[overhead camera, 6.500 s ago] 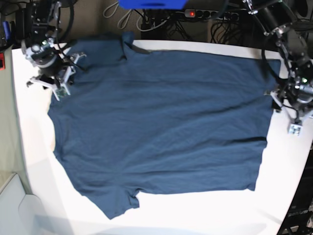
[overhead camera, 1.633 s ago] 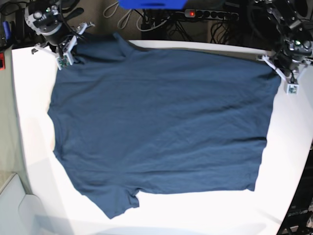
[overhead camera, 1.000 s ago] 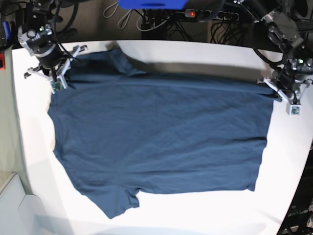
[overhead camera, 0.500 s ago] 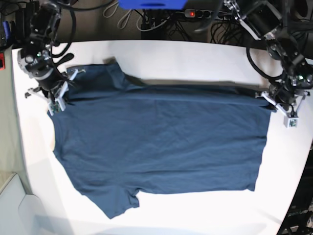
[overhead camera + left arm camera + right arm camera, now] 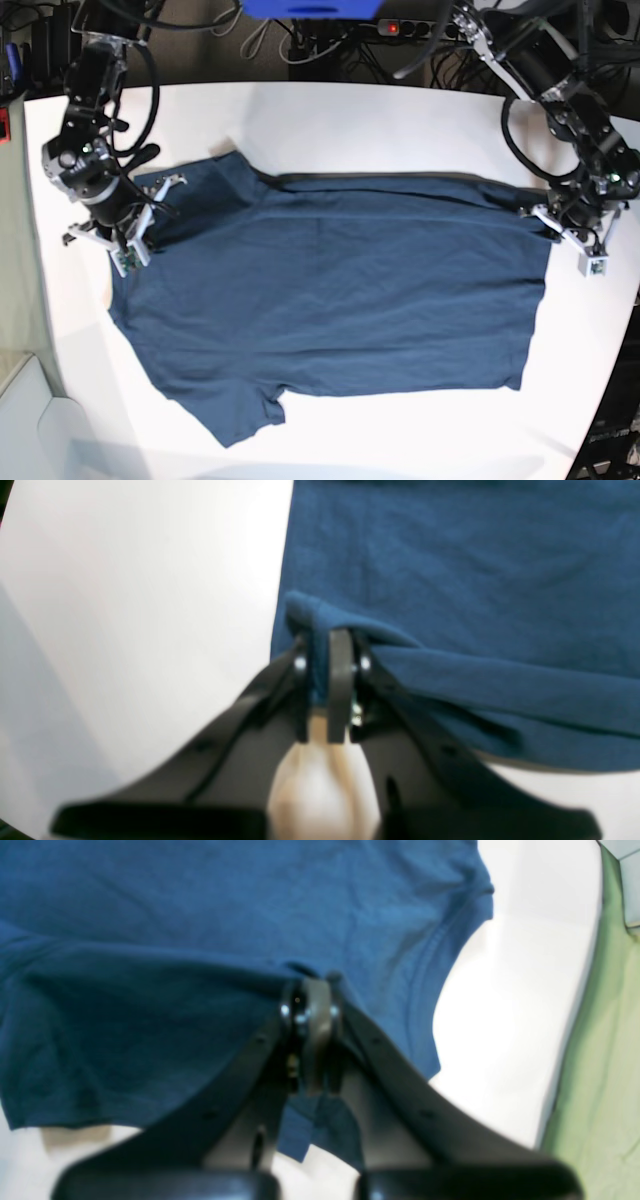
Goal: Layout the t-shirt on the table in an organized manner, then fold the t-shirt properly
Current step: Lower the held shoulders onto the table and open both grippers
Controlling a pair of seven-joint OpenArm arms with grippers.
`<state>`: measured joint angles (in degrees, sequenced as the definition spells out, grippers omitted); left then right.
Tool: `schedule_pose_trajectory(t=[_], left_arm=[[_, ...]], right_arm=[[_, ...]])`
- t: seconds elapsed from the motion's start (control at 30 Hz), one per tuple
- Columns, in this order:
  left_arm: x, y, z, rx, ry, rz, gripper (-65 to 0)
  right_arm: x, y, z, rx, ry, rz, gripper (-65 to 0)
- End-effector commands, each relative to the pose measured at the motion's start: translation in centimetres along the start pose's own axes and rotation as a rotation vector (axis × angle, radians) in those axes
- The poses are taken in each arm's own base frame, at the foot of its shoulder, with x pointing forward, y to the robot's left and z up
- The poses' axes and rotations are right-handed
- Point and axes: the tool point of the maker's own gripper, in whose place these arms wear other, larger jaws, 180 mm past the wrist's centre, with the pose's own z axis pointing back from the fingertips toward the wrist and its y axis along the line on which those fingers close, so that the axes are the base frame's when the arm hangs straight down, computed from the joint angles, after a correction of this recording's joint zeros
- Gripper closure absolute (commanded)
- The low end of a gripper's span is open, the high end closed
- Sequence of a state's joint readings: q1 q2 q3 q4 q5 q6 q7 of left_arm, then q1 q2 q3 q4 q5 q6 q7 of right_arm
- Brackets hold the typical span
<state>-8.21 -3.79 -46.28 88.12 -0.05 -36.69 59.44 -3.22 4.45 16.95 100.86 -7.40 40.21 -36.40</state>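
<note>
Left wrist view: left gripper [image 5: 330, 680] is clamping a bunched fold of the shirt [image 5: 465, 570], jaws pinched tight with cloth wedged between them. Fabric is rising in a small hump just above the fingertips, then trailing off to the right as a thick rolled edge. Beyond that, flat blue cloth is filling the upper right; bare white table [image 5: 130, 595] is filling the left.

Right wrist view: right gripper [image 5: 310, 1035] is likewise clenched on a pinch of shirt [image 5: 200, 905], cloth draping down on both sides of the jaws, with a darker folded layer lying to the left. A sleeve [image 5: 450, 940] is spreading out upper right, its hem curving against the table [image 5: 510, 1005]. A green surface [image 5: 600, 1050] is showing past the table's edge on the far right.

Base view: left gripper [image 5: 578, 228] is sitting at the shirt's right edge and right gripper [image 5: 125, 228] at the left edge near the upper sleeve. The shirt [image 5: 330, 300] is lying spread across the table [image 5: 380, 120], its top portion folded toward the middle so the upper edge is running in a near-straight line between the two grippers. The lower sleeve [image 5: 240, 405] is lying flat at bottom left. Cables are showing over the far side of the table.
</note>
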Motion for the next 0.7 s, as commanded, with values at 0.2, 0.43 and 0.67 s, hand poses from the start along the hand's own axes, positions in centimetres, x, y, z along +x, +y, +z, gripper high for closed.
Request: schedule_pose_trajectory(t=[0.2,0.43,0.67], left_arm=[[2.6,1.2,0.7,0.024,-0.074,-0.015,-3.6],[3.1,1.6,0.8,0.032,-0.084,-0.019,-3.6],[2.3,1.3,-0.5,0.001,-0.047,0.007,-3.6]], right_arm=[[2.0,-1.6,-0.7,-0.019,-0.053,0.002,0.0],[1.5,-2.3,-1.3,-0.019,-0.034,0.001,0.0],[1.7,-2.4,-1.3,-0.021,-0.038,0.002,0.0]])
